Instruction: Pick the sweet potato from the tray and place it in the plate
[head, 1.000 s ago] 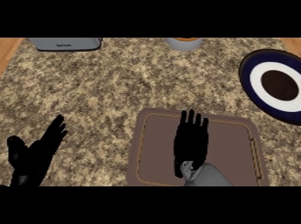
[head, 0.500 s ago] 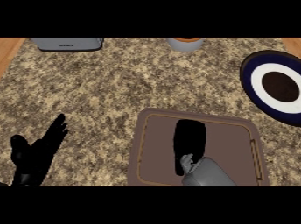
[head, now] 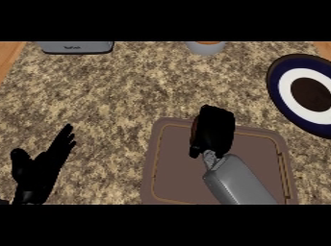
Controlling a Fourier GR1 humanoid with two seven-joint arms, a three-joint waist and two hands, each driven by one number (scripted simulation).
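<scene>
My right hand is over the far edge of the brown tray, its fingers curled downward. A thin brown sliver shows at the hand's left side, which looks like the sweet potato; the rest of it is hidden under the fingers. To the far right lies the plate, with a dark blue rim, a white ring and a brown centre; nothing lies on it. At the lower left my left hand rests open, fingers up, well apart from the tray.
A grey appliance sits at the far left edge and a small grey cup at the far middle. The speckled counter top runs between wooden strips at both sides.
My right hand's fingers went from straight over the tray to curled, and the hand has moved toward the tray's far edge. The left hand has barely shifted.
</scene>
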